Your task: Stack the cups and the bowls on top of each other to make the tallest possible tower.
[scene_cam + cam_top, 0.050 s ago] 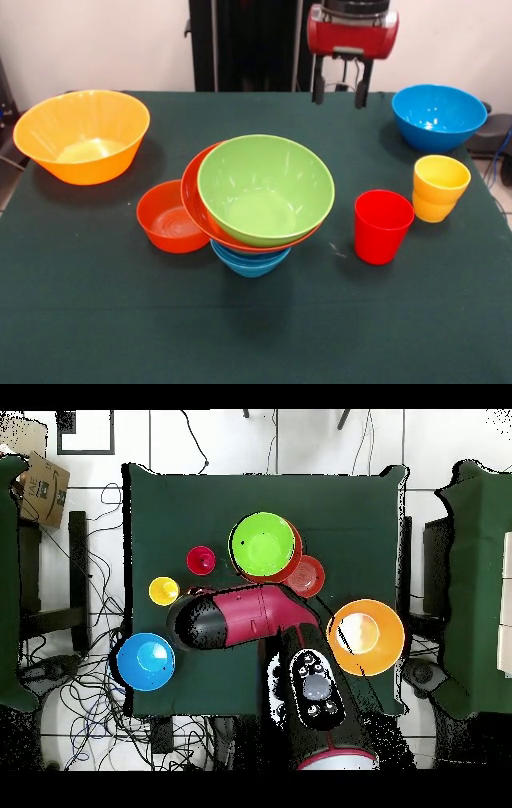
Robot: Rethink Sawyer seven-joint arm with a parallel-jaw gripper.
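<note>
We log the gripper (340, 90) high over the table (96, 320), its two dark fingers hanging apart with nothing between them. The front view alone shows those fingers; from overhead the red and black arm (262, 616) covers them and hides the table beneath it.

The tower (260, 200) sits mid-table. From the front we read three layers: a small blue bowl (250, 261) at the base, a red-orange bowl (194, 196) on it, and a green bowl (266, 190) nested inside that, the upper two tilted toward the camera. From overhead only the green bowl and a crescent of red-orange rim show; the blue base is hidden.

A smaller red-orange bowl (169, 217) stands on the cloth touching the tower's side. The large orange-yellow bowl (82, 134) and the larger blue bowl (438, 116) stand well apart near opposite far corners. All bowls appear empty, though glare in the orange-yellow one makes us less sure.

Count: six bowls, two cups. The red cup (382, 226) and yellow cup (439, 188) stand upright, just beside each other, near the larger blue bowl.
</note>
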